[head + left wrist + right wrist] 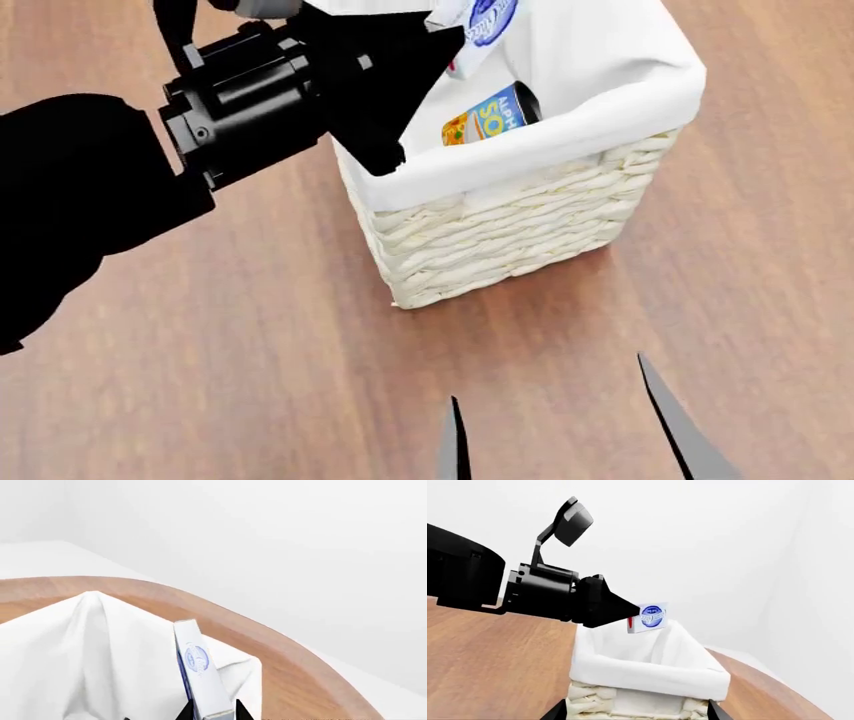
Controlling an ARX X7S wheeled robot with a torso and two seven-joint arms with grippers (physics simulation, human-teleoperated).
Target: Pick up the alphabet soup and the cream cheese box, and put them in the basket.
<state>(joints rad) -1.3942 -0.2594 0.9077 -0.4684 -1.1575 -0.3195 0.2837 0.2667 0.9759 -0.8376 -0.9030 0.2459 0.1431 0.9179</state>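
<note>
The cream cheese box (200, 672), white with a blue round logo, is pinched in my left gripper (212, 710), which is shut on it. It hangs above the basket's open top (483, 18) (650, 616). The basket (507, 235) is cream wicker with a white cloth liner (87, 655) folded over its rim. The alphabet soup (491, 115), a can with a blue and orange label, lies inside the basket against the liner. My right gripper (561, 430) is open and holds nothing, on the near side of the basket (647, 700), its fingertips (557, 712) short of the basket's end wall.
The basket stands on a brown wooden table (240, 360) with a rounded edge (293, 670). My black left arm (80, 190) reaches in from the left over the table. White walls lie beyond the table.
</note>
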